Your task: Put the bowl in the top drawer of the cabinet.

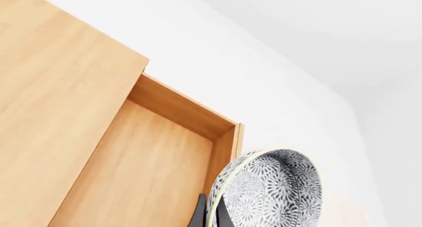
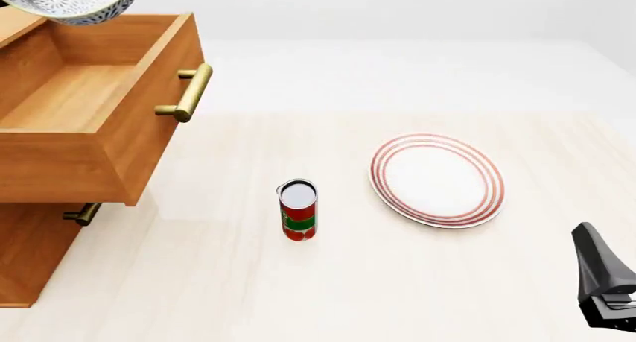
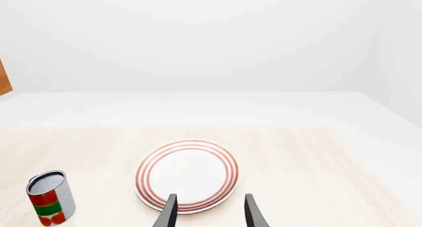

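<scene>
Right gripper (image 2: 608,305) nearest, fingers apart, holding nothing, plate (image 3: 187,173) just ahead of them. Cabinet (image 2: 35,252): top drawer (image 2: 89,126) pulled open. Bowl (image 1: 267,190) clamped at rim, on edge, in left fingers (image 1: 199,214), high over drawer's back corner. Best: level it, centre over drawer floor, lower, release.

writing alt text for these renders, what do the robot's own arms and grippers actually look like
Little of either arm shows. The right gripper has two slim, flat, dark grey to black fingers that taper to narrow tips. In the front view its body is a matte black, angular wedge with a blocky, stepped base. The left gripper shows only as thin dark finger blades. No cables or markings are visible.
</scene>
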Controlling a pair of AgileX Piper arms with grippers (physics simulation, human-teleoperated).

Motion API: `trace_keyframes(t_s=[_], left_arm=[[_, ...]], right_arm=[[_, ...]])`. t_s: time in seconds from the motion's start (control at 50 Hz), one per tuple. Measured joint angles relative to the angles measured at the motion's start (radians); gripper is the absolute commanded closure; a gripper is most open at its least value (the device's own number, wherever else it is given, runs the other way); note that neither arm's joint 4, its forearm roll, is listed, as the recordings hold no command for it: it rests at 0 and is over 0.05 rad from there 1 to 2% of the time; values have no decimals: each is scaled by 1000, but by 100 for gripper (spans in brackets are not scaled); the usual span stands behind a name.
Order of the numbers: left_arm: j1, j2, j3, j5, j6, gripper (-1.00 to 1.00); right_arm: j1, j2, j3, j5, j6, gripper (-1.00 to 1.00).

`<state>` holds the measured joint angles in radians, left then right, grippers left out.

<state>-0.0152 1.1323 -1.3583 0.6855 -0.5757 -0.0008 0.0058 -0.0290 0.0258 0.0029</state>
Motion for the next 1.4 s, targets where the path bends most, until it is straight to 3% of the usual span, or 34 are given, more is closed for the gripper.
trace_keyframes(t_s=[1.4], left_arm=[[127,129,-44,38,86,100]], right_arm=[[0,0,0,0,0,-100]])
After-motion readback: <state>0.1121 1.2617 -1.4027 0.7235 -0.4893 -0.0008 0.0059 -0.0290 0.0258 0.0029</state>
